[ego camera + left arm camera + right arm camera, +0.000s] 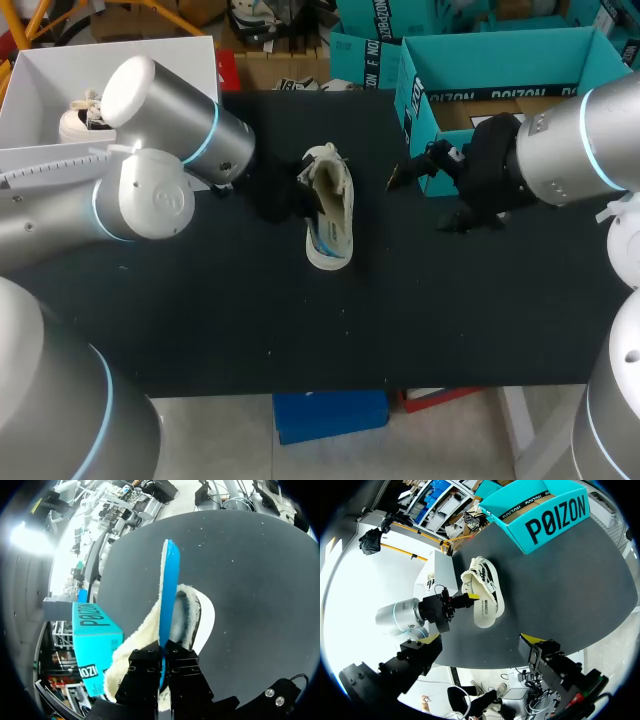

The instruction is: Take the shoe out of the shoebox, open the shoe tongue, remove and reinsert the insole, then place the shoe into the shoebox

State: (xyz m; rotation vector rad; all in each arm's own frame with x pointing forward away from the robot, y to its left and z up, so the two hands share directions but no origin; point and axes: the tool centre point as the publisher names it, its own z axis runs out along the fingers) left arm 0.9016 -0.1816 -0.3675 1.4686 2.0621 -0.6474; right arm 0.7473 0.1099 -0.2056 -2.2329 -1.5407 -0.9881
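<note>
A cream fleece-lined shoe lies on the black table, near its middle. In the left wrist view the blue insole stands on edge, its lower end in the shoe's opening. My left gripper is shut on the insole's near end, right over the shoe. It also shows from the other arm as the left gripper. My right gripper hangs wide open to the right of the shoe, between it and the teal shoebox. Nothing is between the right gripper's fingers.
The open teal shoebox stands at the table's back right. A white box at the back left holds another shoe.
</note>
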